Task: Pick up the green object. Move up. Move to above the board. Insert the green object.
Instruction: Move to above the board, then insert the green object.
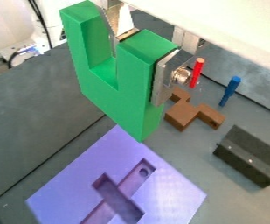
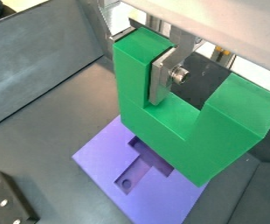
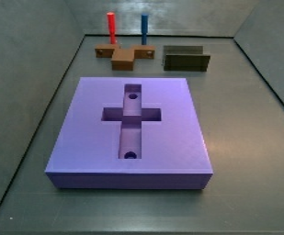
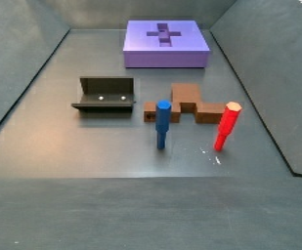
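2 wrist views show the gripper [image 1: 143, 66] high above the floor, its flat silver fingers [image 2: 162, 77] clamped on one prong of the green object [image 1: 116, 74], which hangs with its square notch turned upward and its solid base toward the floor. The piece is held clear of everything, with the board [image 1: 72, 188] lying flat below it; the cross-shaped recess [image 1: 123, 185] in the board's lavender top is open and holds nothing. In a side view the board [image 3: 89, 138] shows 2 small round holes inside the recess, 1 at each end of the long arm, and neither the gripper nor the green piece appears in either side view. No writing or label can be read on any piece. Well apart from the board, a brown block [image 4: 190, 104] lies on the grey floor, with a blue peg [image 4: 162, 124] and a red peg [image 4: 225, 128] standing upright near it. Just beside them sits a dark olive L-shaped bracket made of two flat plates, with 2 pale dots on the inner face of one plate.
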Controlling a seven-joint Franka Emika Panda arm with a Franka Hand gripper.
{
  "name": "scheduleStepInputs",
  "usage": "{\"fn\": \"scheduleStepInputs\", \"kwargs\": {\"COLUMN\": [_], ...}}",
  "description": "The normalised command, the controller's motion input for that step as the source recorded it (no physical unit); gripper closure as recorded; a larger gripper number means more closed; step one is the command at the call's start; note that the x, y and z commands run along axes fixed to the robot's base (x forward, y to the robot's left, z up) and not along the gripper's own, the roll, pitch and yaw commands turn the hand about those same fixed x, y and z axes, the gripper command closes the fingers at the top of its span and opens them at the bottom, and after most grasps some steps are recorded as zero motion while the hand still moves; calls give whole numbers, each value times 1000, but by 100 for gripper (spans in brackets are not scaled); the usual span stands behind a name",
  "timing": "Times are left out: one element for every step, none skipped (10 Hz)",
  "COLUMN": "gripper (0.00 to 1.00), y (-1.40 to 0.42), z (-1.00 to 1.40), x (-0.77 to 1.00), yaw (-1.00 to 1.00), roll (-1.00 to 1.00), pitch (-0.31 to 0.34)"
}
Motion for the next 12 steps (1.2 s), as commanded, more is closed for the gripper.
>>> {"fn": "scheduleStepInputs", "kwargs": {"gripper": [100,100,100,100,100,100,100,100,100,100,100,100], "y": [-211,0,86,97,40,0,0,0,0,0,0,-29], "z": [76,-51,-371,-643,-757,-717,-491,-457,-523,-517,-526,-469], "x": [75,0,0,-46,-120,-86,-46,-43,-86,-80,-106,-43], "yaw": [-15,0,0,0,0,0,0,0,0,0,0,0], "roll": [29,0,109,164,196,126,14,44,39,34,86,103], "pitch": [91,0,0,-59,-103,-116,-104,-91,-110,-109,-114,-76]}}
